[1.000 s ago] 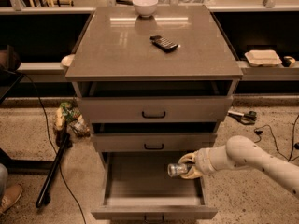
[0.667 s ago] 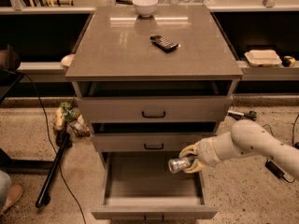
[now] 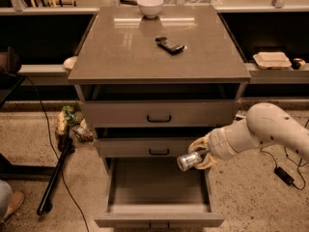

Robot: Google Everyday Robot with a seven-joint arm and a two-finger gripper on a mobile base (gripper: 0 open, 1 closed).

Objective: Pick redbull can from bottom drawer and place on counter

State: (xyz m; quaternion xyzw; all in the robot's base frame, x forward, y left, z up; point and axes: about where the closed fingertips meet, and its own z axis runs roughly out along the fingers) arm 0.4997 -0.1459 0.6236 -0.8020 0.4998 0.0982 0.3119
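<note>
Here, your pale gripper (image 3: 201,155), clamped on the slim silver redbull can (image 3: 188,161) above the open grey bottom drawer (image 3: 145,190), could clip the grey middle drawer (image 3: 130,148) rising to the glossy grey-brown counter (image 3: 130,52).

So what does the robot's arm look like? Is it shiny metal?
No, the arm is a fat, smooth, creamy-white tube with a big rounded joint, more like a plastic shell than bare metal. No cables show on it. Its end effector, over the right side of the open bottom drawer, has stubby yellowish-tan fingers.
</note>
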